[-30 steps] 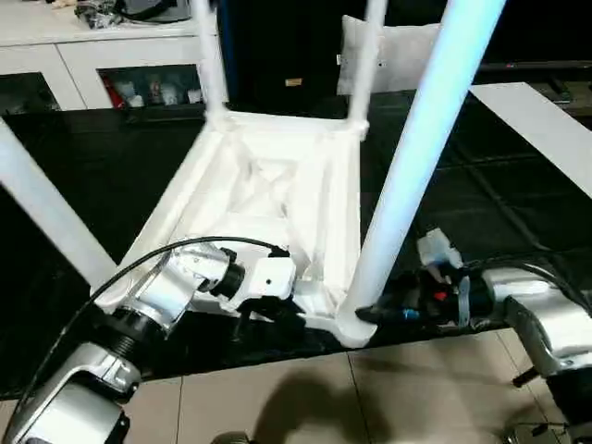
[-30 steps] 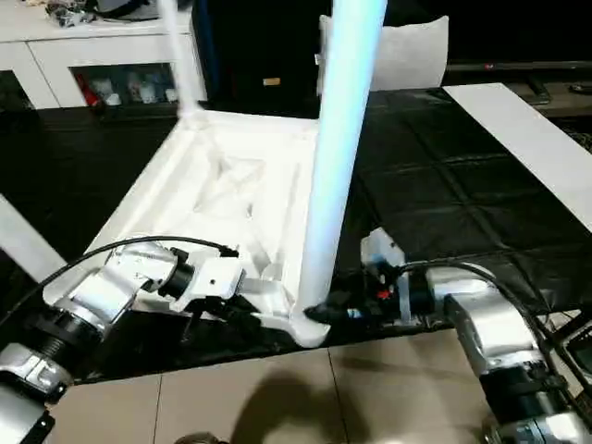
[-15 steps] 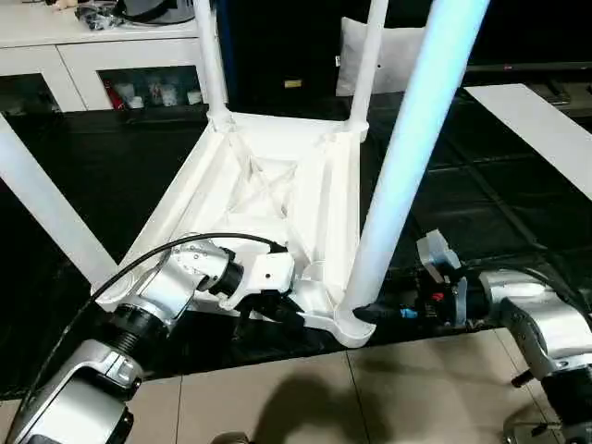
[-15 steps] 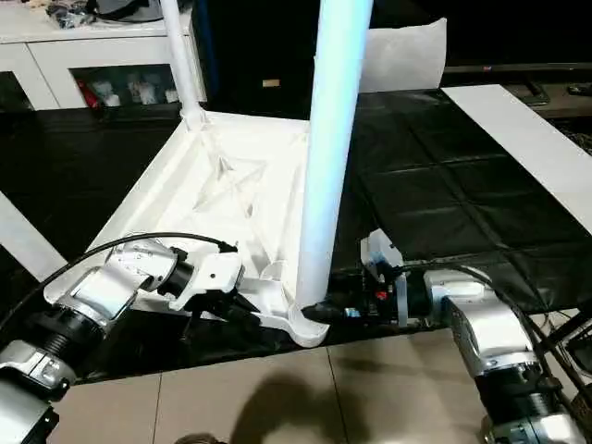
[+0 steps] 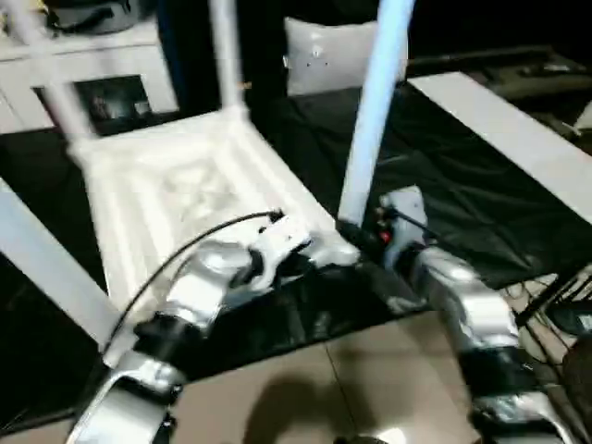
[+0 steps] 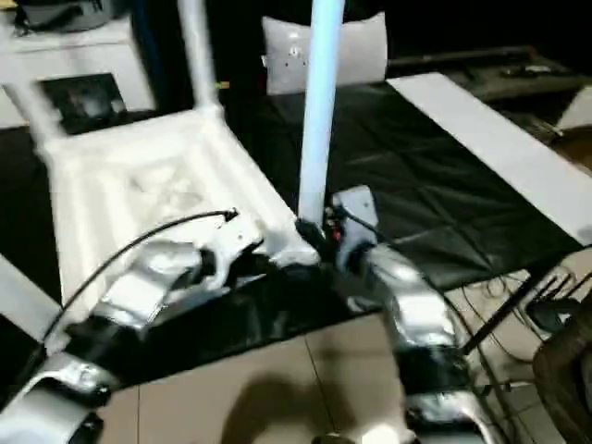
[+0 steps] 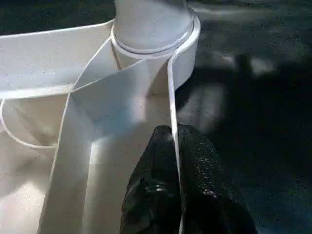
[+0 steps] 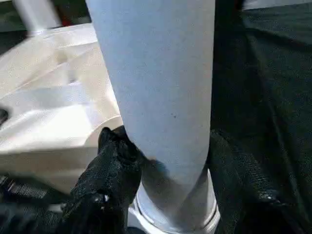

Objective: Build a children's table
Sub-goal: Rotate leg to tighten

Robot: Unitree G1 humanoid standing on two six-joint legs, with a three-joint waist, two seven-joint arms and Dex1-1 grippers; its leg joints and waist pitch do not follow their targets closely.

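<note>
Right wrist view shows the right gripper [image 8: 168, 161] with jaws clamped around a leg [image 8: 156, 83] just above its corner socket. The left gripper [image 7: 175, 170] pinches the rim of the upturned tabletop [image 5: 176, 176] lying on the black worktop [image 5: 444, 185].

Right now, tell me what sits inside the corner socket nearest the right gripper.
A white tube leg stands upright in the corner socket of the tabletop, clamped by the right gripper just above the rim. The leg's foot is hidden inside the socket.
</note>
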